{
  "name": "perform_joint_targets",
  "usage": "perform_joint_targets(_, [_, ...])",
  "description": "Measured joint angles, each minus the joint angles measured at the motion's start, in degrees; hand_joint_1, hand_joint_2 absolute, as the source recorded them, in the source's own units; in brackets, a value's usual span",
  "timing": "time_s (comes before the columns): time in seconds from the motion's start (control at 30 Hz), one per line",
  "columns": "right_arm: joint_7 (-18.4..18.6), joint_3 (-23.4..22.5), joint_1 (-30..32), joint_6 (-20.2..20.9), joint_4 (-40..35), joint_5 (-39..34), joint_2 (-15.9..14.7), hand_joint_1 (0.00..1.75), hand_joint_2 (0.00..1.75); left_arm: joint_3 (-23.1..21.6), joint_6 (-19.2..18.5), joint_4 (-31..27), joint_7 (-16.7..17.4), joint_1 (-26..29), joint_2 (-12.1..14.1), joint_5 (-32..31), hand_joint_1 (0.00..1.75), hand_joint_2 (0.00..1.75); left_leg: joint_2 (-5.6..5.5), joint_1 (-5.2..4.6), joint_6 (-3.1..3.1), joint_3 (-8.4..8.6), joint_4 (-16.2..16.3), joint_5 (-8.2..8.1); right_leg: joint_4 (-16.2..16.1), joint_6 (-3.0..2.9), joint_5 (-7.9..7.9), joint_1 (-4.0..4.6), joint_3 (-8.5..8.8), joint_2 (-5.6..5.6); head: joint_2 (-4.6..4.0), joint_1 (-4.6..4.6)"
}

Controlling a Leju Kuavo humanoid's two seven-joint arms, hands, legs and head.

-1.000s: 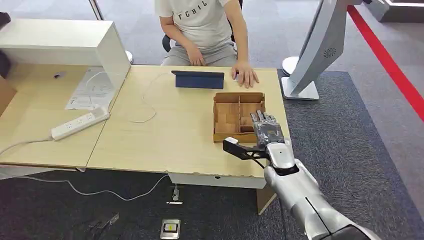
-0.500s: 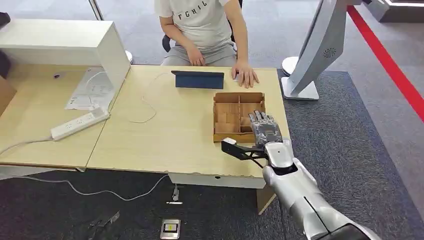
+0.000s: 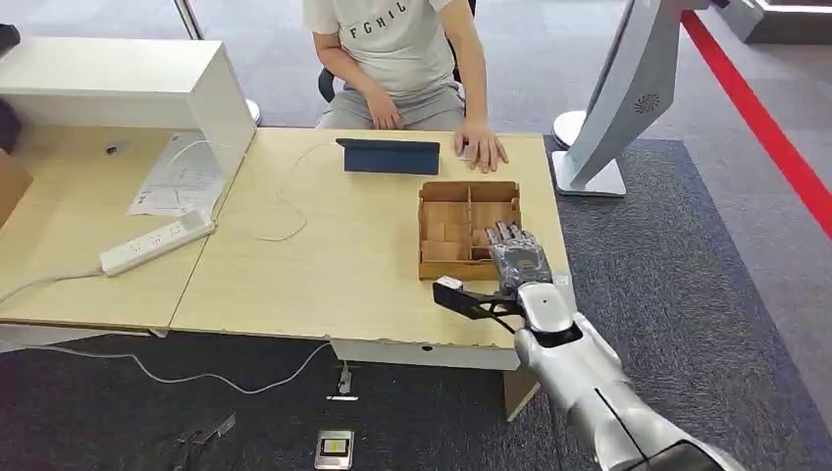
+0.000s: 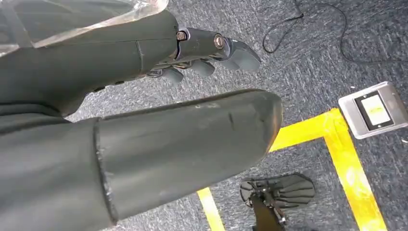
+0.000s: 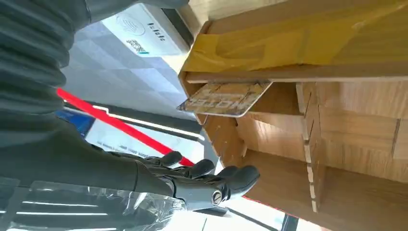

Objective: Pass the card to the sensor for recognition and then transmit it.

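Observation:
A wooden box [image 3: 469,183] with several compartments stands near the table's right edge. My right hand [image 3: 518,261] hovers over its near right compartment, fingers stretched out, holding nothing. In the right wrist view a pale patterned card [image 5: 226,98] leans inside a compartment of the box [image 5: 308,72], apart from my dark fingers [image 5: 226,180]. My left hand [image 4: 159,53] hangs above the carpet with nothing in it. A small grey device [image 3: 334,448] with a screen lies on the floor [image 4: 373,108].
A seated person rests a hand [image 3: 481,147] on the table's far edge beside a dark blue tablet-like thing [image 3: 390,155]. A power strip [image 3: 157,245] and papers lie at the left by a white cabinet [image 3: 128,88]. A white stand [image 3: 608,118] rises right of the table.
My right hand has moved slightly left and down, still over the box. The person and the box have not moved.

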Motion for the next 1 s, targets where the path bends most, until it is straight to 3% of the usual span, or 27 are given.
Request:
perform_joint_targets(0.4, [-0.35,0.63,0.24,0.63,0.57,0.66,-0.02,0.00,1.75,-0.04,-0.17,0.00,0.09,0.16,-0.20,-0.17,0.00,0.00,0.00,0.00,0.00,0.00,0.00,0.00,0.00,0.00,0.00,0.00,0.00,0.00,0.00,0.00])
perform_joint_targets(0.43, [-0.35,0.70,0.26,0.68,0.57,0.66,-0.02,1.61,1.75,-0.04,-0.17,0.00,-0.02,0.29,-0.20,-0.17,0.00,0.00,0.00,0.00,0.00,0.00,0.00,0.00,0.00,0.00,0.00,0.00,0.00,0.00,0.00,0.00])
perform_joint_targets(0.47, [-0.37,0.74,0.28,0.70,0.57,0.63,-0.04,1.75,1.75,-0.04,-0.17,0.00,-0.09,0.41,-0.22,-0.17,0.00,0.00,0.00,0.00,0.00,0.00,0.00,0.00,0.00,0.00,0.00,0.00,0.00,0.00,-0.02,0.00])
perform_joint_targets(1.0, [-0.48,0.83,0.42,0.50,0.53,0.20,-0.44,1.75,1.75,-0.04,-0.26,0.00,-0.48,1.88,-0.46,-0.33,0.00,0.00,0.00,0.00,0.00,0.01,0.00,0.00,-0.01,0.00,0.00,0.00,0.00,0.00,0.00,0.00])
